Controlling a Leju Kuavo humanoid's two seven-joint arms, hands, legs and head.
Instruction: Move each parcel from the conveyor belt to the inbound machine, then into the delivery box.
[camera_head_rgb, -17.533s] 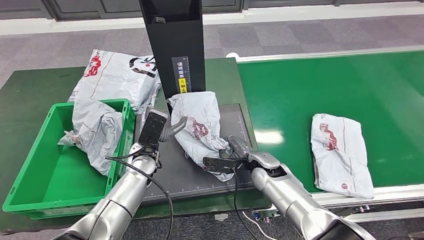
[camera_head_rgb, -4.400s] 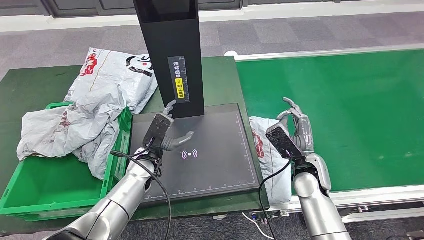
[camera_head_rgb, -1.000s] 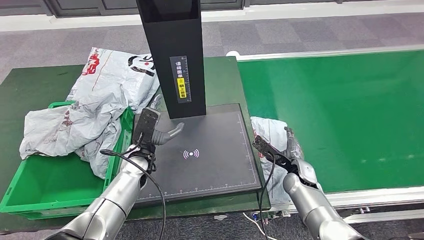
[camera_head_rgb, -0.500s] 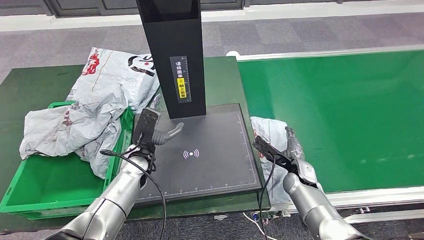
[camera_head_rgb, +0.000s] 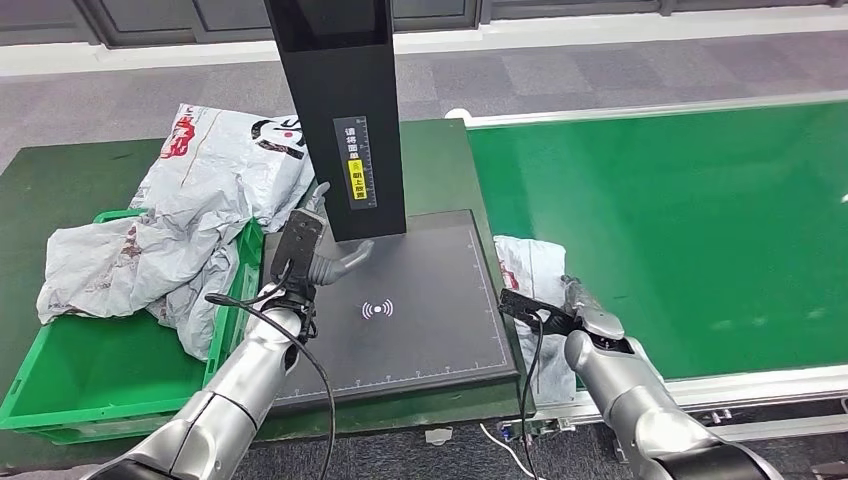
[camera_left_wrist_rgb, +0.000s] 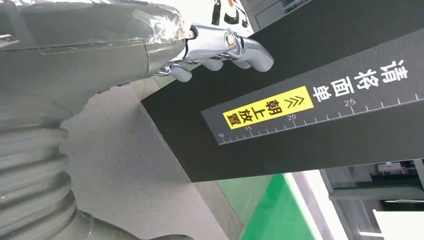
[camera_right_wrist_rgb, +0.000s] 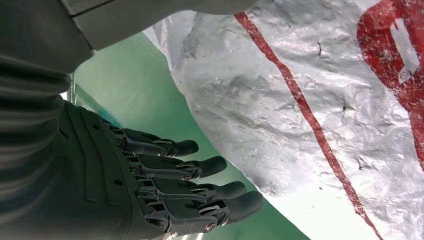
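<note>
Head view puts the right hand (camera_head_rgb: 585, 318) lower and flatter than a second ago, fingers spread and holding nothing, beside the white parcel (camera_head_rgb: 532, 270) at the belt (camera_head_rgb: 680, 220) edge next to the scanner pad (camera_head_rgb: 400, 300). Left hand (camera_head_rgb: 318, 255) stays open over the pad by the black column (camera_head_rgb: 340, 110). Green box (camera_head_rgb: 70, 370) holds crumpled grey bags (camera_head_rgb: 140, 260) draped over its rim, with another bag (camera_head_rgb: 230, 150) on the tabletop (camera_head_rgb: 60, 180) behind it.

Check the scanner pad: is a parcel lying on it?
No. The black scanner pad is bare; the nearest parcel lies on the belt beside it.
</note>
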